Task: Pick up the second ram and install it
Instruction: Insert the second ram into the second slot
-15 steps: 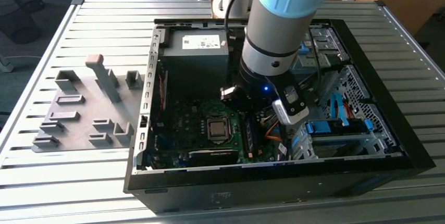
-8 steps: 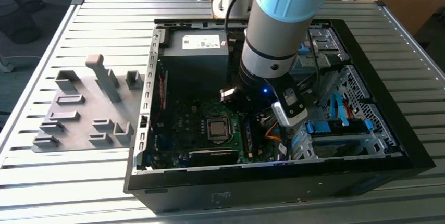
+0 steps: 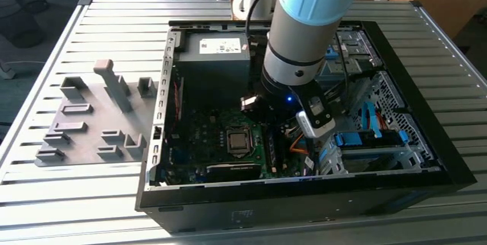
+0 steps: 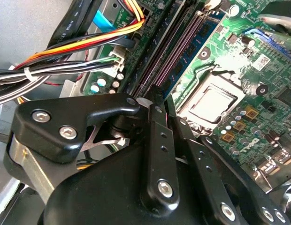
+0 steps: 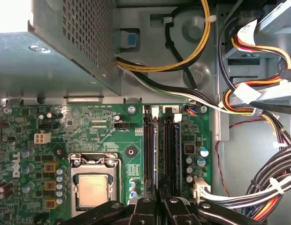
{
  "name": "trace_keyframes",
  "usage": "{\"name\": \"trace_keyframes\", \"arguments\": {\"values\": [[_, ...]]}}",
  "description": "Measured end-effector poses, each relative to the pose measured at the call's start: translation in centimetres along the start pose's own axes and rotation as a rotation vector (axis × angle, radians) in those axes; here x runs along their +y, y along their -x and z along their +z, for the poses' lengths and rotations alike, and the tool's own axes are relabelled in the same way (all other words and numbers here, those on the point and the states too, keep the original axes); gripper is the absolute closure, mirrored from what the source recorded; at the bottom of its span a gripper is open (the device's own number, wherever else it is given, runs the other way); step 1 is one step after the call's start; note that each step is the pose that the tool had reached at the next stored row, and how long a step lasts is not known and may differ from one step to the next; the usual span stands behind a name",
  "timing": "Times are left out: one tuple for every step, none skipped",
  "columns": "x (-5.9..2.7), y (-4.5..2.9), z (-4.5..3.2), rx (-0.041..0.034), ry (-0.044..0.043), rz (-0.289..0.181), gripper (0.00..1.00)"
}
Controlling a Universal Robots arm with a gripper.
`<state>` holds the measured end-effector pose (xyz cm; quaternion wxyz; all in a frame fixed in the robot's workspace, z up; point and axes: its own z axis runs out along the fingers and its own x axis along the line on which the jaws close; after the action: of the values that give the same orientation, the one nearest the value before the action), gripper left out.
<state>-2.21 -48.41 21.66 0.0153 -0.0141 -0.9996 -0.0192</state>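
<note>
Daylight falls unevenly on the counter (image 3: 114, 199) around my arm, while the case (image 3: 304, 199) interior sits in shadow. In the first wrist view, glare burns out the box (image 5: 14, 16) corner. In the second wrist view, my hand (image 4: 159, 154) looms close and soft, with glare on the board (image 4: 230, 61).

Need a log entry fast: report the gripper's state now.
Gripper: closed on the second ram, standing over the motherboard's memory slots.

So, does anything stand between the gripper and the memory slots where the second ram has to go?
Nothing visible does. In the first wrist view the gripper sits directly at the memory slots. The cable bundle runs beside the motherboard, not across the slots.
</note>
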Motion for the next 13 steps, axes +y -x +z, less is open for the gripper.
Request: {"name": "trace_keyframes", "arguments": {"values": [[0.0, -0.02, 0.0, 0.0, -0.0002, 0.0, 0.86], [0.0, -0.03, 0.01, 0.0001, -0.0002, 0.0, 0.86], [0.01, -0.03, 0.04, 0.0, 0.0, 0.0, 0.86], [0.01, -0.03, 0.07, 0.0, 0.0, 0.0, 0.86], [0.02, -0.04, 0.11, 0.0, 0.0002, 0.0, 0.86], [0.04, -0.04, 0.16, 0.0, 0.0001, 0.0, 0.86], [0.06, -0.04, 0.2, 0.0, 0.0001, 0.0, 0.86], [0.08, -0.03, 0.26, 0.0, 0.0001, 0.0, 0.86], [0.09, -0.03, 0.31, 0.0, 0.0, 0.0, 0.86], [0.11, -0.03, 0.35, 0.0, -0.0001, 0.0, 0.86], [0.12, -0.03, 0.4, 0.0, -0.0001, 0.0, 0.86], [0.14, -0.03, 0.44, 0.0, -0.0001, 0.0, 0.86], [0.15, -0.03, 0.49, 0.0, -0.0001, 0.0, 0.86]]}}
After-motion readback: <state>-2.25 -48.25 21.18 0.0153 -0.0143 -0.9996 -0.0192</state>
